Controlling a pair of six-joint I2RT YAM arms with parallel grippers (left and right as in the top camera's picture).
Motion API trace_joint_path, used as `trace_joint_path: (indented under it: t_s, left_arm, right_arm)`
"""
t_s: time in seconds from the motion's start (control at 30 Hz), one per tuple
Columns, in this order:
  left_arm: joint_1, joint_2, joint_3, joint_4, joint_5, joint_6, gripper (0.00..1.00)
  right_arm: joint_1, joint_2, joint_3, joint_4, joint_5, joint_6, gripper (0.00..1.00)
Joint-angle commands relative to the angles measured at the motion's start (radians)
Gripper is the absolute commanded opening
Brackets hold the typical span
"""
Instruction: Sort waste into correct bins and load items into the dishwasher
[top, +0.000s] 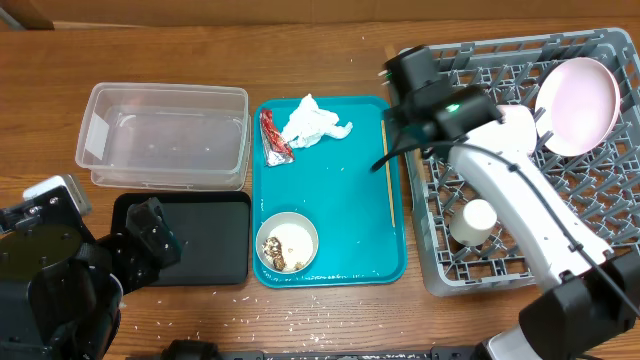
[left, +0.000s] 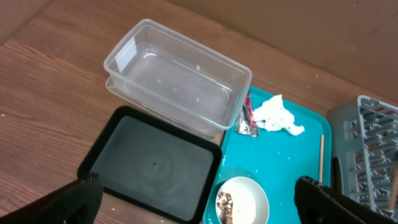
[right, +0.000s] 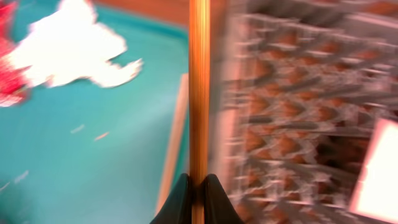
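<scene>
My right gripper (right: 198, 180) is shut on a wooden chopstick (right: 199, 87) that is held roughly level above the dish rack's left edge; in the overhead view the gripper (top: 400, 118) hovers at the rack's (top: 520, 60) left edge. A second chopstick (top: 388, 175) lies on the teal tray's right side. The tissue (top: 315, 122) and red wrapper (top: 273, 137) lie at the tray's far end. A cream bowl (top: 287, 243) with crumbs sits at its near end. The pink plate (top: 577, 105) stands in the rack beside a pale bowl (top: 478, 222). My left gripper (left: 199, 211) is open over the black tray (left: 155, 165).
The clear tub (top: 165, 135) sits behind the black tray (top: 190, 238), left of the teal tray (top: 340, 200). Small crumbs are scattered on the wooden table near the front edge. The right wrist view is motion-blurred.
</scene>
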Motion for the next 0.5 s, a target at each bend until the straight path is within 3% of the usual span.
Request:
trace_joint_path:
  t_s: [0.0, 0.13, 0.23, 0.47]
  left_arm:
    - [-0.007, 0.001, 0.002, -0.002, -0.018, -0.003, 1.00]
    - [-0.007, 0.001, 0.002, -0.003, -0.018, -0.003, 1.00]
    - [-0.007, 0.001, 0.002, -0.003, -0.018, -0.003, 1.00]
    - [-0.007, 0.001, 0.002, -0.002, -0.018, -0.003, 1.00]
  right_arm:
    - [-0.066, 0.048, -0.032, 0.018, 0.001, -0.046, 0.04]
    - [-0.107, 0.124, -0.066, 0.024, 0.031, -0.058, 0.05]
    - [-0.097, 0.119, -0.060, 0.019, -0.023, -0.057, 0.27]
    - [0.021, 0.063, -0.037, -0.012, -0.068, 0.016, 0.41]
